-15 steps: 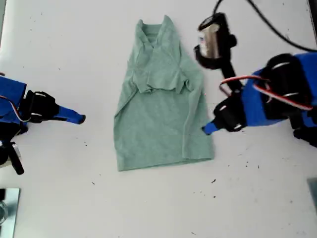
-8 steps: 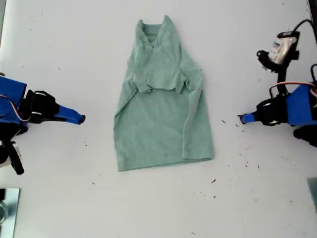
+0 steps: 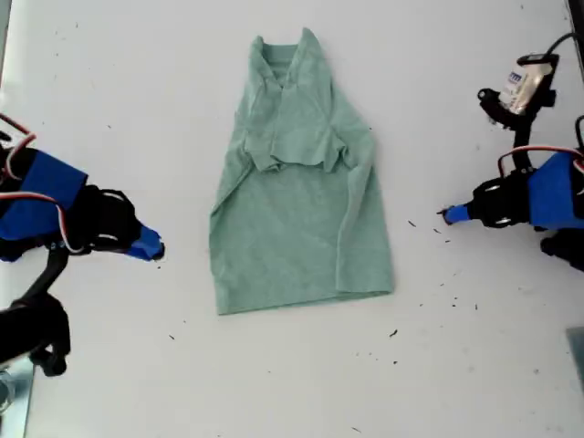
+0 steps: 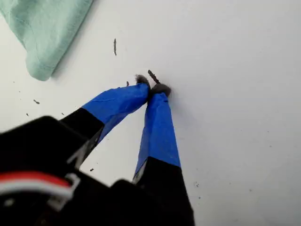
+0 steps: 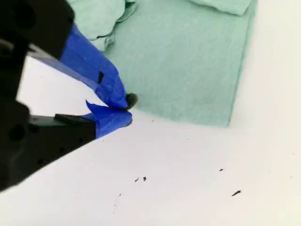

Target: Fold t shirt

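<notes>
Both sleeves lay folded in on the t shirt (image 3: 297, 196), so my first end effector (image 4: 153, 89) and second end effector (image 5: 123, 109) sat pinched together, empty, off the cloth on the table (image 3: 474, 365).

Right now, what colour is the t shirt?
Pale mint green, plain, no print; the t shirt shows best in the exterior view.

My first gripper (image 3: 447, 215) sits low at the exterior view's right, blue-taped jaws closed tip to tip, empty. My second gripper (image 3: 155, 248), at that view's left, is likewise closed, empty.
</notes>
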Controlling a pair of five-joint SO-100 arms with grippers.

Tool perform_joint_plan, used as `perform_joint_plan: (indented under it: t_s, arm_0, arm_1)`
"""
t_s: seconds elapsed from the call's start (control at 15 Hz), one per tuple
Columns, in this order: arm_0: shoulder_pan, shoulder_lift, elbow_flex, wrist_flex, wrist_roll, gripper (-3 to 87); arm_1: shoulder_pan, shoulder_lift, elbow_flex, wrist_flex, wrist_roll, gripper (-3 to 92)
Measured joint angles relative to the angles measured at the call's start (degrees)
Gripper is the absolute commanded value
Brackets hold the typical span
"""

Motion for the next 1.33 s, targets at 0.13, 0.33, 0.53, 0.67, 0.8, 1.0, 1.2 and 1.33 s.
perform_joint_plan:
  t_s: [0.13, 0.33, 0.53, 0.67, 0.8, 1.0, 1.2, 1.33]
  arm_0:
    - [1.05, -15.29, -16.0, 5.71, 1.67, 7.7]
    - [1.14, -19.86, -19.25, 4.22, 4.92, 19.4]
    - [0.88, -27.95, -19.51, 2.55, 6.42, 20.9]
    - [0.0, -32.34, -16.87, -3.25, 6.42, 19.2]
    - [-0.7, -33.31, -5.89, -15.03, 6.42, 17.8]
    - [-1.23, -38.94, -3.16, -21.53, 6.42, 7.3]
    - [-1.41, -41.57, -3.69, -21.36, 6.77, -0.3]
    - [-1.49, -39.46, -7.29, -16.08, 6.59, -0.3]
  arm_1:
    - [0.0, 0.0, 0.0, 0.0, 0.0, 2.6]
    - [0.0, 0.0, 0.09, 0.0, 0.0, 2.6]
    - [0.18, 0.0, 0.26, 0.0, 0.0, 2.6]
    - [0.09, 0.0, 0.26, 0.0, 0.0, 2.6]
    - [0.09, 0.0, 0.26, 0.0, 0.0, 2.6]
    - [-1.14, 0.0, 0.26, 0.0, 0.09, 2.6]
    - [-1.93, 0.35, 0.26, 0.09, 0.18, 2.6]
    - [-1.93, 0.35, 0.26, 0.09, 0.18, 2.6]
